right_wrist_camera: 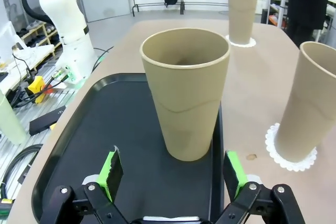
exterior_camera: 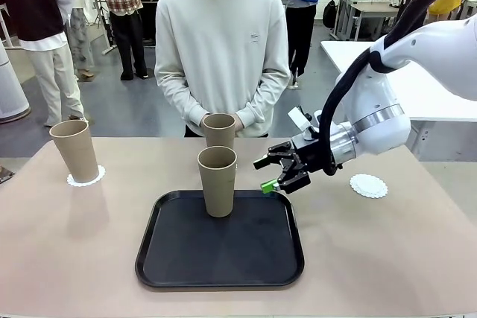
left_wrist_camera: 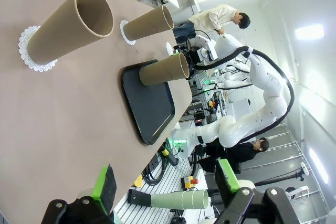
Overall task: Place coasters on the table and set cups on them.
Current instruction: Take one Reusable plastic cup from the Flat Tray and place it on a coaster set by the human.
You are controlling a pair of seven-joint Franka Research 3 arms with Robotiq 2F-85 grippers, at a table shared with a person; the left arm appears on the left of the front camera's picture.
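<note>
Right claw [exterior_camera: 264, 174] gapes beside cup [exterior_camera: 217, 184].

Our right arm [exterior_camera: 417, 72] is glossy white shells w/ a silver ring [exterior_camera: 378, 118] at the wrist and a thick black cable [exterior_camera: 339, 94] alongside. Our right gripper [exterior_camera: 263, 174] is black w/ green pads [exterior_camera: 268, 186]; left gripper [left_wrist_camera: 165, 182] same, w/ round screws [left_wrist_camera: 55, 204] at the knuckles.

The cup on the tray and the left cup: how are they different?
The left cup sits on a white coaster; the tray cup stands bare on the black tray. The right gripper is beside the tray cup, far from the left cup. Both are tan and upright.
</note>
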